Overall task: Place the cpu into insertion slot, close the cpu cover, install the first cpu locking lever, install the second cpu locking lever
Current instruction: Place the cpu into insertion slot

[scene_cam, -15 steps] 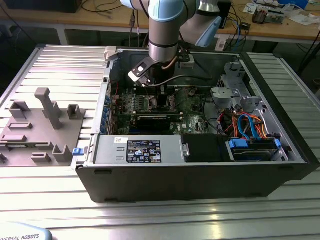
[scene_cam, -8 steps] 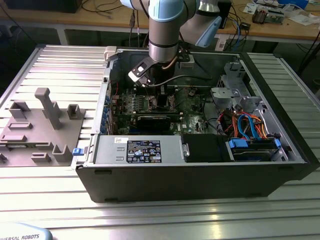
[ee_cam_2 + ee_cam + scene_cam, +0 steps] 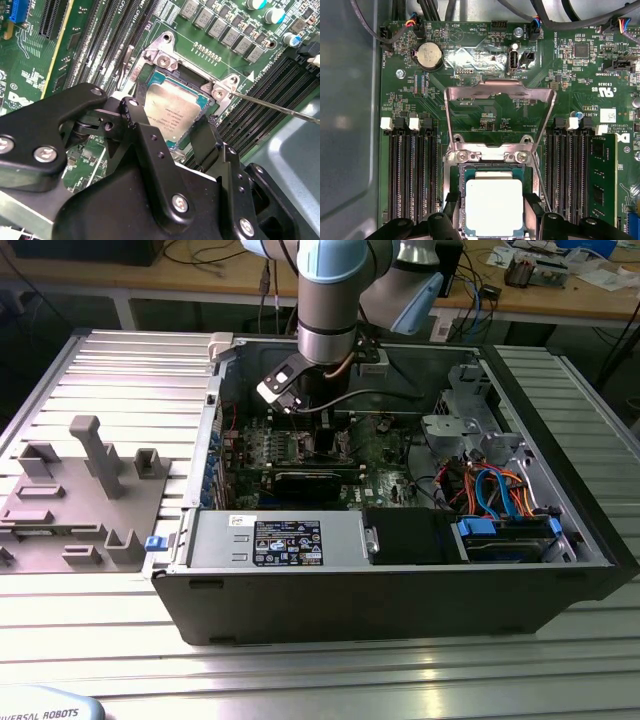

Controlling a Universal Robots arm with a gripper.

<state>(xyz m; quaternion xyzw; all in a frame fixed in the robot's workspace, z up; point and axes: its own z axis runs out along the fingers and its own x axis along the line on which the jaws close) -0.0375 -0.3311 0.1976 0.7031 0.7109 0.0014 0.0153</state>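
UR arm (image 3: 330,300) is reaching down into an open PC case (image 3: 380,600), which is lying on its side on the slatted alu table (image 3: 300,670). A grey parts fixture (image 3: 80,510) is sitting on the table at the exterior view's left, just beside the case.

In both wrist views the fingers (image 3: 150,145) (image 3: 452,202) are straddling the cpu (image 3: 170,110) (image 3: 493,210). They're spread to abt chip width, w/ one pad just clear of each of two opposite edges, so they're not gripping it. The cpu is sitting flat, silver top up, green edge showing around it, inside the insertion slot (image 3: 490,156) on the green motherboard (image 3: 560,80).

The cpu cover (image 3: 500,91) is standing flipped open, hinged at the slot side away from the fingers, w/ board showing thru its square cut-out. A thin locking lever (image 3: 275,106) is sticking out free from a slot corner, not latched.

Black memory slots (image 3: 412,175) are flanking the socket on both sides. One RAM stick (image 3: 600,175) is sitting in an outer slot. A coin cell (image 3: 429,55) is lying on the board beyond the cover.
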